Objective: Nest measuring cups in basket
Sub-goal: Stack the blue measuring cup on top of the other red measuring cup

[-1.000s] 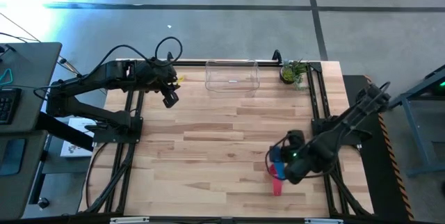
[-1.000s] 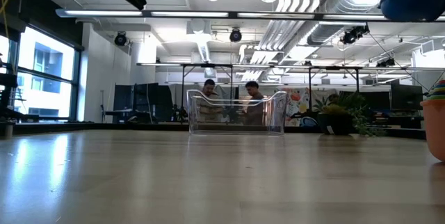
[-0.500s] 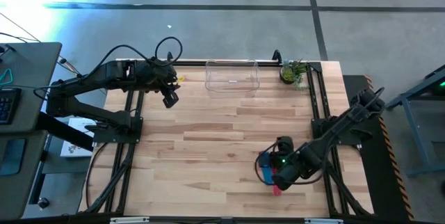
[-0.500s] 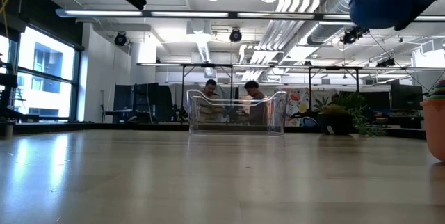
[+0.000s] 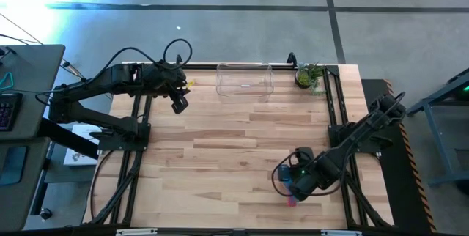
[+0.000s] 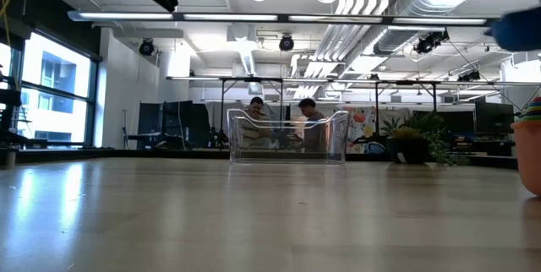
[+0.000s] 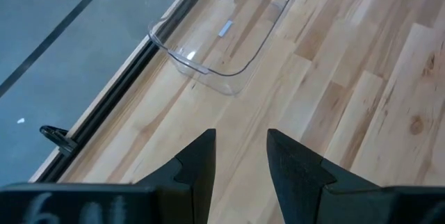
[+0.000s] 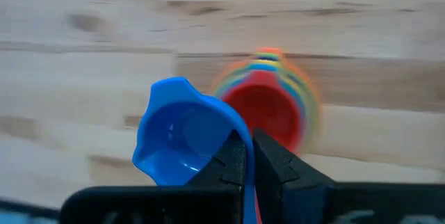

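**Right gripper held blue cup above nested stack; basket stood at far edge**

The right gripper (image 8: 247, 156) was positioned over the near right part of the pale wooden plank table (image 5: 220, 163). Its two dark fingers (image 8: 278, 161) were pinched on the rim of a small round blue plastic measuring cup (image 8: 182, 140), which was held clear of the table surface. In the right wrist view, the blue cup sat just beside a stack of nested plastic measuring cups (image 8: 268, 109), the innermost red, with yellow, green and blue rims showing around it; the stack was blurred. In the high view the stack was mostly covered by the right gripper (image 5: 295, 179), with a pink handle end showing at the gripper's near side. In the low view the pink outermost cup of the stack (image 6: 530, 154) stood on the table at the right edge of the picture.

The clear rectangular plastic basket with rounded corners (image 5: 245, 79) stood at the far edge of the table, well apart from the stack. No cup was seen inside it. A small green potted plant (image 5: 308, 75) stood near its right side.

The left gripper (image 5: 179, 102) waited raised near the far left corner, its fingers (image 7: 201, 160) spread with nothing between them.

Two people (image 6: 279, 124) showed in the room behind the basket.
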